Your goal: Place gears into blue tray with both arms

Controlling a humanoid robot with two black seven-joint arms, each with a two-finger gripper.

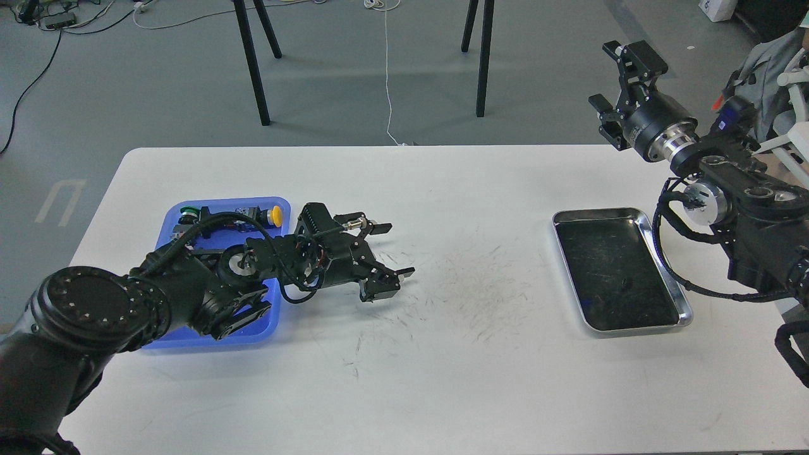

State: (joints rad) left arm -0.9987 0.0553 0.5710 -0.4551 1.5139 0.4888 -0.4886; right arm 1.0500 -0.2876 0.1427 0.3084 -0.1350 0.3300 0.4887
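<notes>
Two gears should be light, stiff and slippery, best pinched across the rim; I can't spot either, perhaps hidden under my left arm in the blue tray [170,222]; left gripper [395,251] spread, empty; right gripper [607,76] spread, raised.

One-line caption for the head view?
Left gripper open beside the blue tray; right gripper open, raised beyond the silver tray.

**What you are not seeing**

Your left arm [189,284] is covering most of the blue tray [253,335], hiding much of its contents. The gears are not showing anywhere you can tell. The right arm [752,208] is running off the frame's right edge.
</notes>
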